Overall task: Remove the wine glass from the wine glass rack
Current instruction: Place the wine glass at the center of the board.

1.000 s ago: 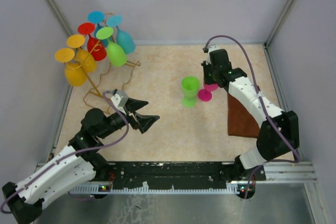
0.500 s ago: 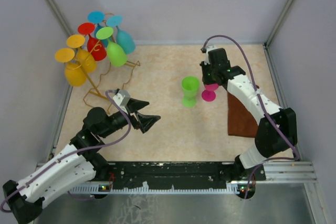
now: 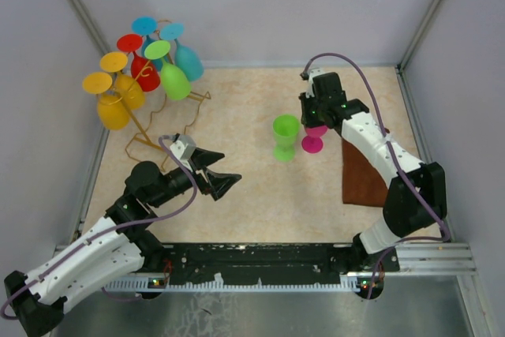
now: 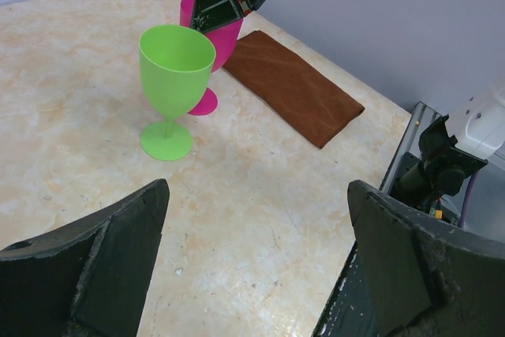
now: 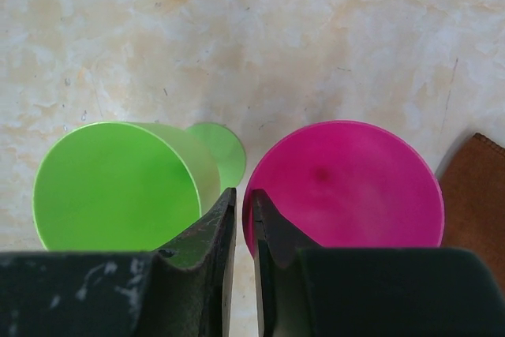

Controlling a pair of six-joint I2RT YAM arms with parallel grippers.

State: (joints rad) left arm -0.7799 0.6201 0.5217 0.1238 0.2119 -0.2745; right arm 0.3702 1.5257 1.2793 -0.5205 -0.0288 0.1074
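Golden rack (image 3: 136,121) bears six glasses (image 3: 175,82), two stand free; left end effector (image 3: 229,166) gapes, grip of right end effector (image 5: 244,193) unclear.

A glass (image 3: 286,136) stands at the middle of the table (image 3: 252,108), a second glass (image 3: 312,144) just right of it, a cloth (image 3: 361,177) further right. The rack (image 3: 140,126), hung with glasses (image 3: 175,80), stands far left.

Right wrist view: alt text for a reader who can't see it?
The right gripper, jaws nearly closed, straddles the left rim of a magenta wine glass seen from above; whether it grips cannot be told. A green wine glass stands close at picture left, a brown cloth at the right edge.
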